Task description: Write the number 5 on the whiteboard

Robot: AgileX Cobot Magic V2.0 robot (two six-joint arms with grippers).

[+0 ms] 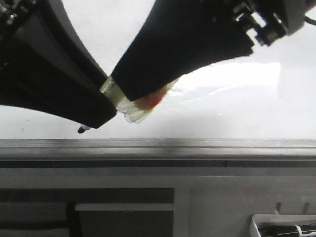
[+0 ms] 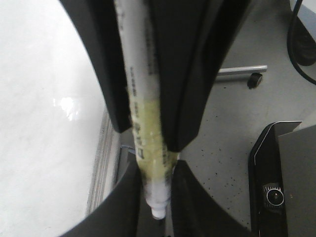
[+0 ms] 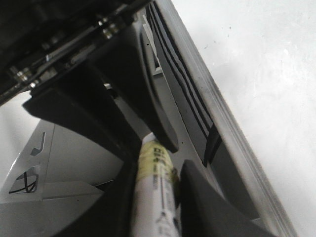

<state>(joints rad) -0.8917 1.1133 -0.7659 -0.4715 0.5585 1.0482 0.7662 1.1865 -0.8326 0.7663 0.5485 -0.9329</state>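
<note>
Both sets of black fingers clamped on one slim white marker (image 2: 143, 123), yellowed tape at its middle: left gripper (image 2: 155, 163), right gripper (image 3: 148, 163). Dark tip just above glossy whiteboard (image 1: 237, 113), near its grey metal edge rail (image 1: 197, 144). No drawn 5 visible.

Bright light washes the whiteboard (image 1: 237, 29) nearly blank in the front view, with a strong glare patch beside the dark, underexposed right gripper (image 1: 129, 101). All three views are soft and grainy. In the left wrist view a small glint sits on the board, and the close marker (image 2: 143, 113) is blurred.
</note>
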